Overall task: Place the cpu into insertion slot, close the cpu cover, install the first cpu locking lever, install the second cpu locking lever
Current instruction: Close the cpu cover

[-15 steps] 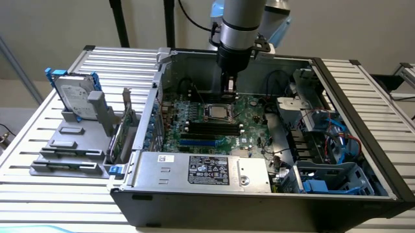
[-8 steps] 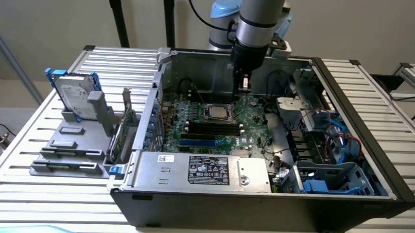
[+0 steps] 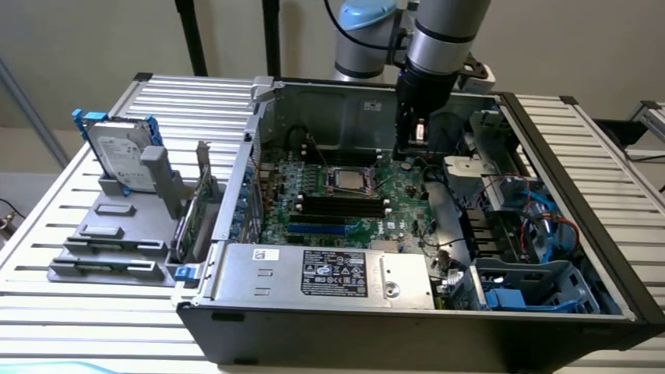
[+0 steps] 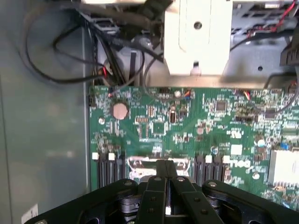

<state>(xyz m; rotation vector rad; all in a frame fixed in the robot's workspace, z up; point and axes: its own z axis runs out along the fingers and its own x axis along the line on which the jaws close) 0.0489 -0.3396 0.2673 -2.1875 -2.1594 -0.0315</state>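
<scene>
Scene: an open computer case (image 3: 416,339) lies on a slatted table (image 3: 62,312) with its green board (image 3: 403,195) facing up. One arm reaches down into it.
Gripper: the gripper (image 3: 413,153) hangs low over the board, near the case's rear wall. In the wrist view the gripper (image 4: 165,169) has its two fingers pressed together along one seam, clenched, with nothing seen between the tips.
Slot: the slot (image 3: 329,180) is a small square socket with a silvery rim, mid-board, just beside the black memory slots (image 3: 338,206).
Cpu: the cpu (image 3: 350,179) appears as a pale grey square inside the slot's rim. It is judged to be lying flat in place.
Cover: it cannot be told whether the cover is down over the chip or raised. The levers are too small to make out.
Key relation: the slot lies near the gripper, toward the exterior view's left and closer to that camera. In the wrist view the slot's rim (image 4: 135,165) shows on both sides of the closed fingertips, so the fingers look lined up with the socket's middle.
Stage: by judgement, the chip is placed and the work now concerns the cover or levers.
</scene>
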